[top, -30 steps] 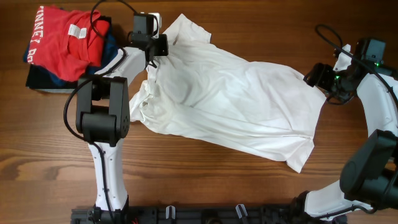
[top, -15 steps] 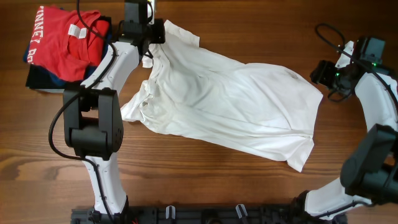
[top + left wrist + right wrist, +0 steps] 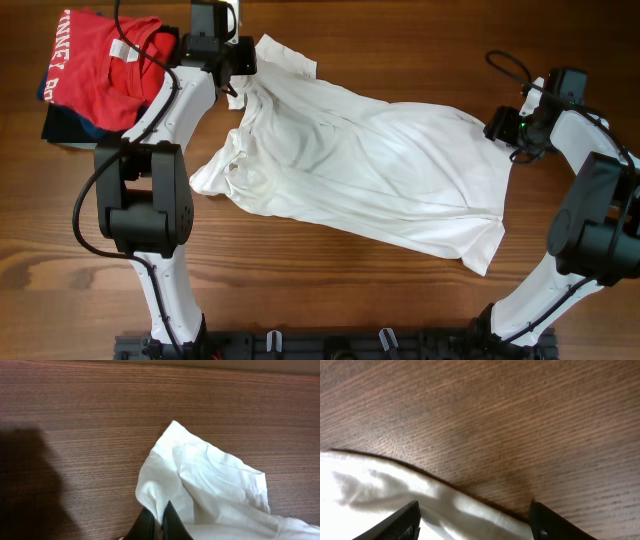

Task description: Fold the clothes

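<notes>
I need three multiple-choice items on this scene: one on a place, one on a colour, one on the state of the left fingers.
1. Where does the red shirt with white lettering lie?
A) on the folded dark garments, far left on the wooden table
B) at the near edge
C) beside the right arm
2. What colour is the large spread-out T-shirt?
A) grey
B) white
C) blue
3. The left fingers are:
A) wide open
B) out of view
C) shut on the T-shirt's edge
Answers: A, the overhead view shows it atop that pile; B, its fabric is white in every view; C, the left wrist view shows them pinching fabric.
</notes>
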Motion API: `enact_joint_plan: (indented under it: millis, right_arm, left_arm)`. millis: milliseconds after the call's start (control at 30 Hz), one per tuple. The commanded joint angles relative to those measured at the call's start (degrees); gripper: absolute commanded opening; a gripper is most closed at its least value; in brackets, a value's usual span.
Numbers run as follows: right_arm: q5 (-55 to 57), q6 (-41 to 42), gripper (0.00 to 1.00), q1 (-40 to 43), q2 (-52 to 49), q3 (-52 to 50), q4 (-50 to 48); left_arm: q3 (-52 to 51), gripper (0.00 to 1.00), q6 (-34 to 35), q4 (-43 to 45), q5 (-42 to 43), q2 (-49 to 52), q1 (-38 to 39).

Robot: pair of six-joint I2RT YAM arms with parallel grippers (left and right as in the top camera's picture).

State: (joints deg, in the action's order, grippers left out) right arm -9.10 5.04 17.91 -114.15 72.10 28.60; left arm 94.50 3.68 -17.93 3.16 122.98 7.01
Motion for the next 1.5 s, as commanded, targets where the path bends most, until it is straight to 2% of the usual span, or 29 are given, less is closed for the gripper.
enact_joint_plan:
  millis: [0,100,200,333,400,467,533,633,700,767,800,900,1033,1133,1233,1467]
  right_arm:
    - [0.59,-0.98,0.70,-0.87,-3.43,-0.44,-1.62]
    - [0.13,-0.96,0.70,-1.90,-4.94,-0.44,-3.82]
    - [-1.05,-1.01,0.63,-3.45,-5.97,-0.44,-4.85]
    - [-1.18,-1.25,0.43,-5.81,-6.08,-0.44,-4.09]
    - [-1.25,-1.86,0.38,-6.86,-6.08,-0.44,-2.03]
    - [-1.16,-3.76,0.43,-7.54,-6.08,-0.44,0.48]
    - [1.14,-4.07,0.58,-7.76,-6.08,-0.44,2.64]
    - [4.59,-4.24,0.60,-7.78,-6.08,-0.44,4.83]
    - [7.08,-4.48,0.57,-7.78,-6.08,-0.44,5.18]
    - [9.31,-4.28,0.49,-7.78,-6.08,-0.44,4.83]
    - [10.97,-2.80,0.36,-7.78,-6.08,-0.44,4.26]
    - [12.46,-1.38,0.18,-7.76,-6.08,-0.42,2.05]
    - [12.61,-0.59,0.05,-7.65,-6.08,1.84,1.46]
    - [12.59,-0.57,0.04,-7.19,-5.97,6.27,3.67]
    - [12.41,-0.55,0.04,-6.62,-5.84,13.64,9.49]
    - [2.23,-0.55,0.04,-6.58,-4.37,31.39,34.07]
  left_arm:
    - [0.13,0.04,-0.26,0.02,0.46,-2.25,-0.44]
    - [0.13,0.04,-0.26,-0.44,0.46,-2.27,-0.44]
    - [0.13,0.04,-0.24,-1.27,0.46,-2.25,-0.44]
    - [0.13,0.04,-0.24,-2.71,0.46,-2.25,-0.44]
    - [0.13,0.04,-0.24,-3.39,0.46,-2.25,-0.44]
    - [0.13,0.04,-0.24,-3.80,0.46,-2.25,-0.44]
    - [0.13,0.04,-0.24,-3.98,0.46,-2.25,-0.44]
    - [0.13,0.04,-0.24,-4.00,0.46,-2.25,-0.44]
    - [0.13,0.04,-0.26,-3.98,0.44,-2.25,-0.44]
    - [0.13,0.04,-0.24,-3.98,0.44,-2.25,-0.44]
    - [0.13,0.04,-0.26,-3.98,0.44,-2.25,-0.44]
    - [0.13,0.04,-0.26,-3.82,0.39,-2.25,-0.44]
    - [0.13,0.04,-0.26,-3.34,0.22,-2.25,-0.81]
    - [0.13,0.04,-0.26,-2.89,0.22,-2.27,-1.62]
    - [0.15,0.04,-0.26,-2.51,0.22,-3.15,-2.58]
    - [0.15,0.04,-0.26,-7.98,0.24,-10.82,-3.17]
